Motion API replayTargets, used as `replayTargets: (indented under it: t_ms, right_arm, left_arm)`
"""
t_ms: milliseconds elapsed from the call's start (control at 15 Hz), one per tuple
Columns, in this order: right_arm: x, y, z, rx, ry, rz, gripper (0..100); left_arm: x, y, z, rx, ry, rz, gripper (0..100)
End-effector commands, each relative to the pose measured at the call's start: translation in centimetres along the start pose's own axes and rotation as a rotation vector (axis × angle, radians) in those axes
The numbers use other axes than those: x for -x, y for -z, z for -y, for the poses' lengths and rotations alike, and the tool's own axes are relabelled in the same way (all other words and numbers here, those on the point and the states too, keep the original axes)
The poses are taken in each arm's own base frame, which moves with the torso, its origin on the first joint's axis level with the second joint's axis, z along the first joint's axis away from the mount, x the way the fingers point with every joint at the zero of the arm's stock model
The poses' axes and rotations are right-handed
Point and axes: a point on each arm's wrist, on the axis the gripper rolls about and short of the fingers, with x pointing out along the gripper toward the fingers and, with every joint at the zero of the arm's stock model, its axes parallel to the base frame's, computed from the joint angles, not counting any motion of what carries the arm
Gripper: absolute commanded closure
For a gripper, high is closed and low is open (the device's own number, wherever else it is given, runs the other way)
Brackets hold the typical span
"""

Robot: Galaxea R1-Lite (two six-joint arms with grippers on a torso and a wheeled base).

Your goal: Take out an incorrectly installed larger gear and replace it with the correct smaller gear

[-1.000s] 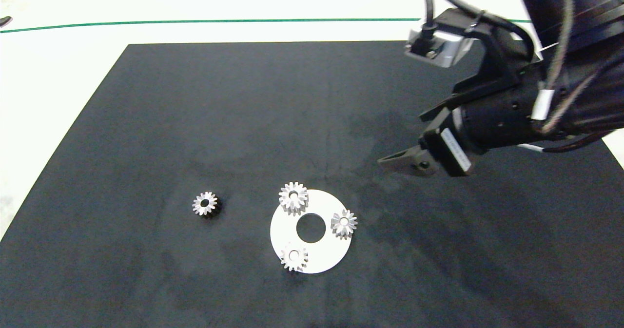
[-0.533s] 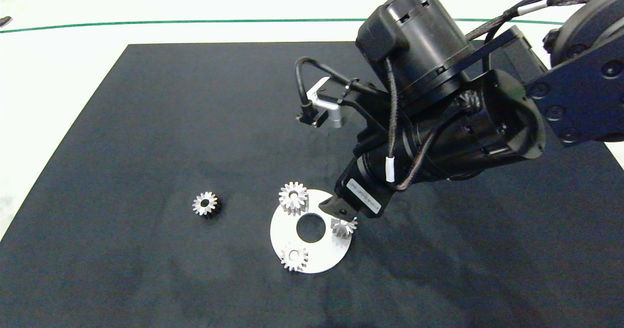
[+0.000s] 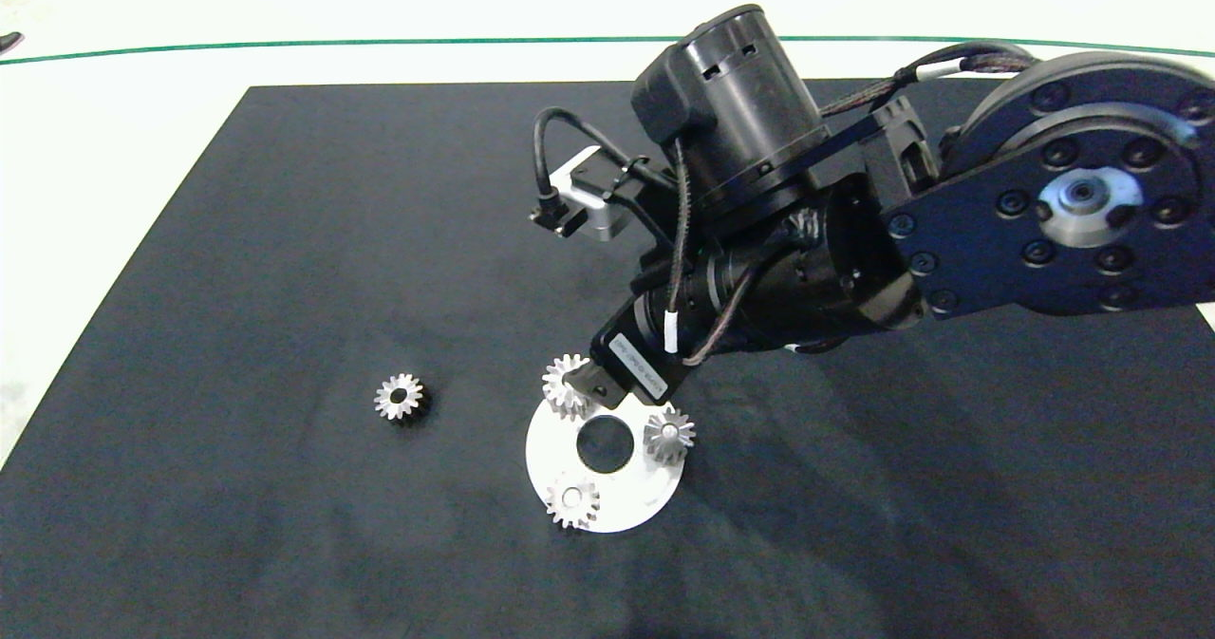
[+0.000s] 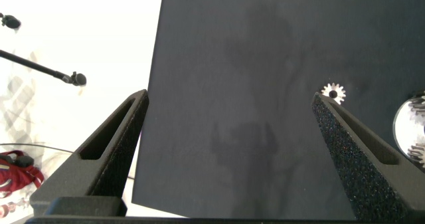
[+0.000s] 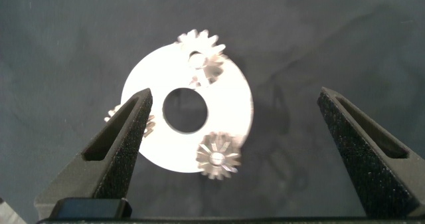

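Black mat [image 3: 285, 240] on white table [image 3: 95, 145], green line [image 3: 380, 43] beyond, right hand [image 5: 232, 151] spread wide above white disc [image 3: 626, 506]

Right pincer [image 5: 232, 127] low, fingers wide apart; left pincer [image 4: 229, 127] likewise, parked.

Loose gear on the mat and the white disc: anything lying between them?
Nothing: the head view shows only bare black mat between the loose gear and the white disc.

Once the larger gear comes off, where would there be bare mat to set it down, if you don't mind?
The black mat is bare left of the lone smaller gear and in front of the white disc. It is crowded at the disc, where three gears sit and the right gripper hangs over the larger gear.
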Motion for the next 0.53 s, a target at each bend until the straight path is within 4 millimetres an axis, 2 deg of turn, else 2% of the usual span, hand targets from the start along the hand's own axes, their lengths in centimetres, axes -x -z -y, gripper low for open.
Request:
replayTargets:
  t_ms: [67, 533]
  right_arm:
    - [-0.6, 0.2, -0.7, 0.016, -0.012, -0.018, 0]
    - [-3.5, 0.1, -1.6, 0.026, -0.017, -0.042, 0]
  left_arm:
    - [0.1, 0.1, 0.0, -0.001, 0.001, -0.002, 0]
    - [0.2, 0.1, 0.0, -0.002, -0.001, -0.001, 0]
